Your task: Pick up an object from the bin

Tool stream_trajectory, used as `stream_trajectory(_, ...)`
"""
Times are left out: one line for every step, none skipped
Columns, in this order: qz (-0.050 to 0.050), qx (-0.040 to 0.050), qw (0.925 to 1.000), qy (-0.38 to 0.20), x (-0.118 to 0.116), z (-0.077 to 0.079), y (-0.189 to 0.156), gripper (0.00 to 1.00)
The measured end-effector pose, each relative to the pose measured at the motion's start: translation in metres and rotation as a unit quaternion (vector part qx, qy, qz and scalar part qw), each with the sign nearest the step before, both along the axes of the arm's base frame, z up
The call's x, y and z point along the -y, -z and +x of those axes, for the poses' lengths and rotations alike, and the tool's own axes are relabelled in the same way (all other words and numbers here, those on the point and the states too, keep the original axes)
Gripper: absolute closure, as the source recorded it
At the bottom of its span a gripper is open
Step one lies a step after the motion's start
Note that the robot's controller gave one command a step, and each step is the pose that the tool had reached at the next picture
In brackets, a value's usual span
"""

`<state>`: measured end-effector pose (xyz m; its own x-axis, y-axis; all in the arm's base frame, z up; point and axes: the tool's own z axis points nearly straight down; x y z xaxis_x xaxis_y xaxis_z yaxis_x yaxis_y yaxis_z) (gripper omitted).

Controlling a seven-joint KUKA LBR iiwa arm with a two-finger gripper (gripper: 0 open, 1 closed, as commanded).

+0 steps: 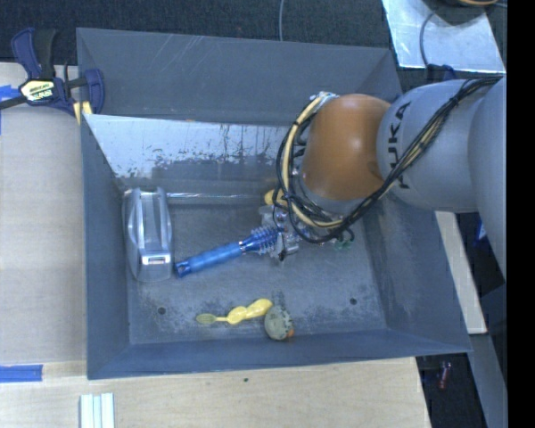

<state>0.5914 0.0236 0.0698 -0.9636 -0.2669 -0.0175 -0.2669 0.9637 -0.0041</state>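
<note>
My gripper (283,231) is low in the middle of the bin, right at the bristled head of a blue brush (216,256). The brush's blue handle runs from there down to the left across the bin floor. A small yellow thing (272,196) peeks out just behind the gripper, mostly hidden by it. Whether the brush head sits inside the gripper is hidden by the wrist.
A clear plastic container (149,228) lies at the left of the bin floor. Near the front wall lie a yellow rubbery piece (239,314) and a small round grey and orange thing (278,326). A bit of green (343,239) shows under the wrist's right side.
</note>
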Motion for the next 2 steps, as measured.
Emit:
stream_trajectory(0.0,0.0,1.0,0.0,0.0001,0.0,0.0,1.0)
stream_trajectory(0.0,0.0008,1.0,0.0,0.0002,0.0,-0.0024,1.0)
